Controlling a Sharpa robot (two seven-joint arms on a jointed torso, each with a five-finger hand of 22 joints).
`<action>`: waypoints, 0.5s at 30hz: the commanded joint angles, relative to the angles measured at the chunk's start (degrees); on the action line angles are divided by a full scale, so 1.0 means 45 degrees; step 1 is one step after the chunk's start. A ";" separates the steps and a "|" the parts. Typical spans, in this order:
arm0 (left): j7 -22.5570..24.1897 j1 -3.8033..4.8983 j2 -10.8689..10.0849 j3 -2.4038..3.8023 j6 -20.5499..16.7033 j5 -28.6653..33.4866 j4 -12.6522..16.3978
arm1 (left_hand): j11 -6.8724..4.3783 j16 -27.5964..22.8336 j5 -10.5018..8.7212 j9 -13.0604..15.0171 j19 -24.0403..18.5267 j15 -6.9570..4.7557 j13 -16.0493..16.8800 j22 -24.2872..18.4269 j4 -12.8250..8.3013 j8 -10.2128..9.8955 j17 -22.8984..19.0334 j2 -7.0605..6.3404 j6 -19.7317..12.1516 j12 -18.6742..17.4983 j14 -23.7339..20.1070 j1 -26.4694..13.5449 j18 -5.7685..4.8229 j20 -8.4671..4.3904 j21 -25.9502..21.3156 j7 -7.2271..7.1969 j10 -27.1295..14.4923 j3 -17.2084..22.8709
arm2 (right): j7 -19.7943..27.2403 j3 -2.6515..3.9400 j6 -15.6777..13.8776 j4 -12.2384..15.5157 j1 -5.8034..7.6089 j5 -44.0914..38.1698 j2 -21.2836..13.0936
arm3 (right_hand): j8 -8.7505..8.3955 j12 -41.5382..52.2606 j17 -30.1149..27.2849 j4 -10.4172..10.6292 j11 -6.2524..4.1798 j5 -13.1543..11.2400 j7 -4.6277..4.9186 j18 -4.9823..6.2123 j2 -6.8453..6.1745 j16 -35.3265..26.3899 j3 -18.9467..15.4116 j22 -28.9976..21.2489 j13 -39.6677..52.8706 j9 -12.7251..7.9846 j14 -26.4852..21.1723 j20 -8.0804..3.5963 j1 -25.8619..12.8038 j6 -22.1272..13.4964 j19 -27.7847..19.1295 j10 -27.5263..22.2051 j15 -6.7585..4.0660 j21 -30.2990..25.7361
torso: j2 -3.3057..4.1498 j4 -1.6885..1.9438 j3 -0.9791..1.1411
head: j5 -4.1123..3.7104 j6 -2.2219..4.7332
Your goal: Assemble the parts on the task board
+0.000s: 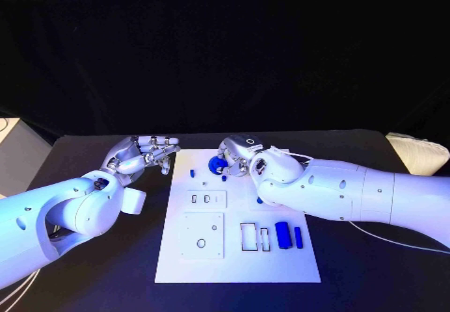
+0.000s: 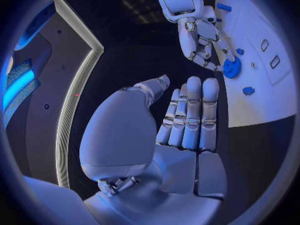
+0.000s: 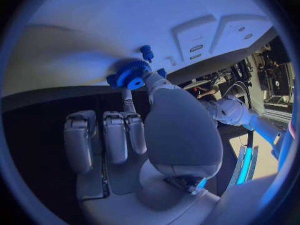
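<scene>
Pinching the blue gear [image 3: 130, 74] at the task board [image 1: 239, 260] far edge, your right hand [image 1: 246, 158] holds it. Your left hand [image 1: 145, 155] hovers beside the board, fingers together, holding nothing.

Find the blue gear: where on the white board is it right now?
In the head view the blue gear sits near the board's far edge, at the right hand's fingertips.

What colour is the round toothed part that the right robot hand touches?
The gear is blue; it shows best in the right wrist view, at the right robot hand.
</scene>
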 commanded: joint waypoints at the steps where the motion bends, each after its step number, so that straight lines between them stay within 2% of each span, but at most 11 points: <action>1: 0.0053 0.0013 0.0018 0.0012 0.0227 0.0028 0.0028 | -0.0033 0.0084 -0.0079 0.0014 0.0081 -0.0031 0.0010 0.0014 -0.0006 -0.0002 0.0021 0.0105 -0.0029 -0.0006 -0.0045 -0.0033 -0.0061 -0.0007 0.0065 -0.0001 0.0016 0.0038 | 0.0073 -0.0010 0.0360 0.0016 -0.0019 -0.0107 -0.0001 | 0.0042 0.0010 0.1654 0.0005 -0.0046 0.0016 -0.0113 -0.0182 -0.0007 0.0059 0.0067 0.3350 0.3160 -0.0011 0.0962 -0.0067 0.0049 0.0132 0.1310 0.1174 -0.0074 0.0071 | 0.0005 -0.0003 0.0005 | -0.0008 -0.0001; 12: 0.0046 0.0013 0.0005 0.0012 0.0219 0.0028 0.0025 | -0.0033 0.0084 -0.0079 0.0014 0.0081 -0.0031 0.0010 0.0014 -0.0006 -0.0002 0.0021 0.0105 -0.0029 -0.0006 -0.0045 -0.0033 -0.0061 -0.0007 0.0065 -0.0001 0.0016 0.0038 | 0.0035 -0.0013 0.0334 0.0045 -0.0028 -0.0083 -0.0057 | 0.0038 -0.0002 0.1664 0.0009 -0.0038 0.0017 -0.0105 -0.0182 -0.0024 0.0061 0.0075 0.3350 0.3147 -0.0015 0.0964 -0.0061 0.0013 0.0121 0.1310 0.1164 -0.0065 0.0071 | 0.0008 0.0008 0.0006 | -0.0012 -0.0026; 14: 0.0045 0.0013 0.0002 0.0012 0.0212 0.0028 0.0025 | -0.0027 0.0106 -0.0081 0.0026 0.0064 -0.0026 0.0007 0.0028 -0.0023 -0.0001 0.0022 0.0104 -0.0039 -0.0010 -0.0058 -0.0055 -0.0062 -0.0005 0.0095 0.0004 0.0007 0.0052 | 0.0028 -0.0013 0.0292 0.0021 -0.0029 -0.0054 -0.0052 | -0.0084 -0.0178 0.1660 0.0018 0.0034 -0.0019 -0.0013 -0.0182 -0.0144 0.0057 0.0058 0.3350 0.2965 -0.0074 0.0960 -0.0026 -0.0148 -0.0119 0.1310 0.1009 -0.0010 0.0071 | 0.0007 -0.0006 0.0007 | -0.0015 -0.0012; 15: 0.0044 0.0013 0.0001 0.0012 0.0209 0.0028 0.0026 | -0.0027 0.0106 -0.0081 0.0026 0.0064 -0.0026 0.0007 0.0028 -0.0023 -0.0001 0.0022 0.0104 -0.0039 -0.0010 -0.0058 -0.0055 -0.0062 -0.0005 0.0095 0.0004 0.0007 0.0052 | 0.0036 -0.0013 0.0270 0.0002 -0.0029 -0.0014 -0.0043 | -0.0279 -0.0317 0.1670 0.0013 0.0146 -0.0170 0.0114 -0.0182 -0.0233 0.0057 0.0025 0.3350 0.2827 -0.0163 0.0959 0.0044 -0.0281 -0.0474 0.1310 0.0885 0.0088 0.0071 | 0.0008 -0.0011 0.0004 | -0.0021 -0.0013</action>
